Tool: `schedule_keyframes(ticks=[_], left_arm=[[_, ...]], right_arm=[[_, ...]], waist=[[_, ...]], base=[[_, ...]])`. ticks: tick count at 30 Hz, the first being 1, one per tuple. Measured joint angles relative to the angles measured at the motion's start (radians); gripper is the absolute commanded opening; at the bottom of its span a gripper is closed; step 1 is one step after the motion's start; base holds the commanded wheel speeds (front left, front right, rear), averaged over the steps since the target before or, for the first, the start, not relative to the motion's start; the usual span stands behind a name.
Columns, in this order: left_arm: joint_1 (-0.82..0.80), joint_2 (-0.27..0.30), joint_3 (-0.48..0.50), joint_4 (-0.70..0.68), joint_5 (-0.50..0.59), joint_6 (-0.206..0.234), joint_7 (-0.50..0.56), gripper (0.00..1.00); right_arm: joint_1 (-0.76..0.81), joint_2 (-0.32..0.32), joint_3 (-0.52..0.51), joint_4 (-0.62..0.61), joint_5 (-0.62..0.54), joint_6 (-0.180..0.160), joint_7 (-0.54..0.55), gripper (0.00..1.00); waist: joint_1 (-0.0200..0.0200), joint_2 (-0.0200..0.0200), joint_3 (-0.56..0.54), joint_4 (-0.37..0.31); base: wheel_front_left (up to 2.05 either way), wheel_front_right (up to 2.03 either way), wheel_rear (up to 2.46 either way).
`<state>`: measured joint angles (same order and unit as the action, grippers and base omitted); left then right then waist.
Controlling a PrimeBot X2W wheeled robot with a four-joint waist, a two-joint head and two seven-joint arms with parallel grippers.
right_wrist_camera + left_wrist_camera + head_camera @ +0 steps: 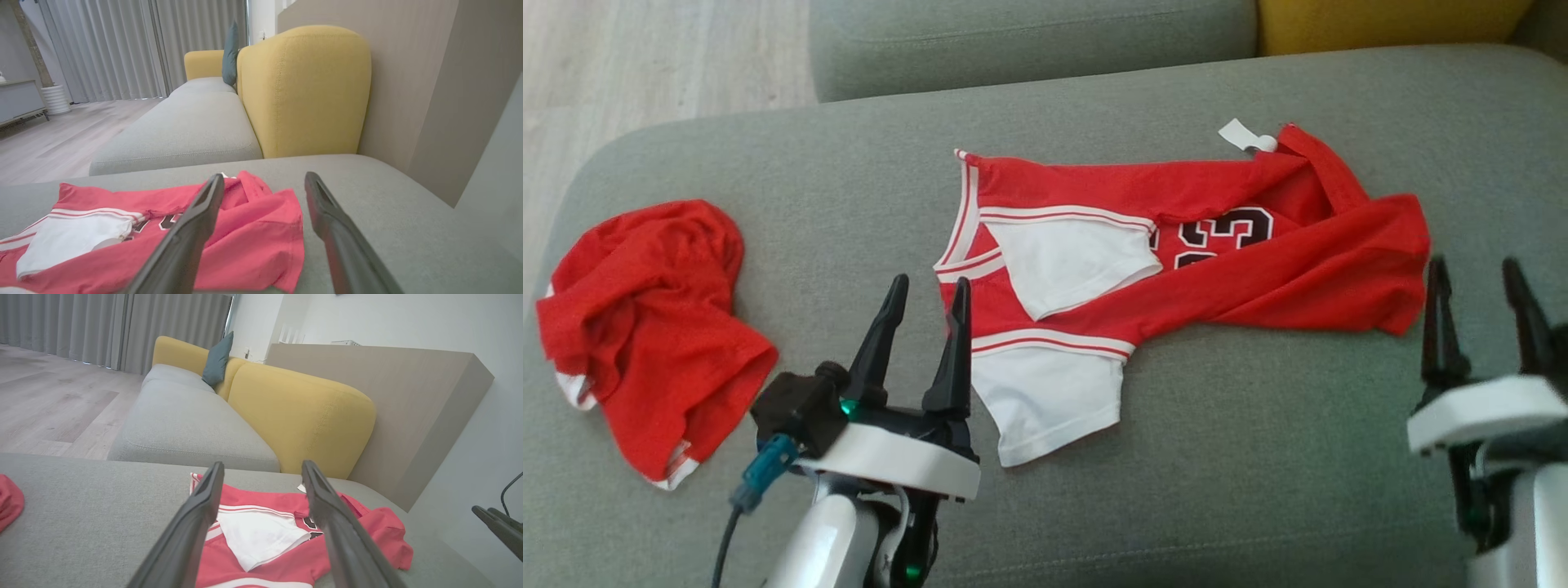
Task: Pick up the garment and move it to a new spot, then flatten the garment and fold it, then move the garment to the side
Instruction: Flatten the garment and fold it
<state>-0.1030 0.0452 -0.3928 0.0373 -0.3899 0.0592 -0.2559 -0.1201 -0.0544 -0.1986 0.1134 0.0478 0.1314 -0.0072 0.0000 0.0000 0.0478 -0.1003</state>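
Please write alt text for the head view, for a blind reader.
A red and white jersey lies rumpled on a grey cushion, a crumpled red garment to its left. The left gripper and right gripper, both open, stand at its two ends.

Garment (pixel 1298 261): you see red body, white sleeves, red-and-white striped trim, black numerals edged in white. Second cloth (pixel 645 327): red, with white hem band. Sofa seat (pixel 1258 457): grey-green. Backrest (pixel 302 416): mustard yellow. Pillow (pixel 216 359): teal.

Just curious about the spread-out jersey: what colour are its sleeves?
The sleeves are white, on a red jersey. Best seen in the head view.
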Motion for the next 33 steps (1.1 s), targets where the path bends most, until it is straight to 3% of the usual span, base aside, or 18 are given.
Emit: schedule_keyframes(ticks=[9, 15, 21, 33], left_arm=[[-0.002, 0.0, -0.031, 0.051, 0.0, 0.002, 0.0, 1.0], [-0.004, 0.0, -0.113, 0.228, 0.0, 0.004, 0.011, 1.0], [-0.023, 0.002, -0.16, 0.352, -0.016, 0.03, 0.083, 1.0], [-0.068, 0.003, -0.214, 0.454, -0.058, 0.062, 0.134, 1.0]], right_arm=[[0.035, 0.01, 0.002, -0.052, 0.043, 0.0, -0.002, 1.0], [0.033, 0.01, -0.008, -0.052, 0.048, 0.0, -0.002, 1.0], [0.032, 0.01, -0.005, -0.051, 0.048, 0.0, -0.003, 1.0], [0.028, 0.01, -0.001, -0.052, 0.047, 0.0, -0.003, 1.0]], waist=[[0.0, 0.0, 0.03, -0.018], [0.0, 0.0, 0.034, -0.022], [0.0, 0.0, 0.036, -0.033], [0.0, 0.0, 0.053, -0.063]], base=[[0.0, 0.0, 0.0], [0.0, 0.0, 0.0], [0.0, 0.0, 0.0], [0.0, 0.0, 0.0]])
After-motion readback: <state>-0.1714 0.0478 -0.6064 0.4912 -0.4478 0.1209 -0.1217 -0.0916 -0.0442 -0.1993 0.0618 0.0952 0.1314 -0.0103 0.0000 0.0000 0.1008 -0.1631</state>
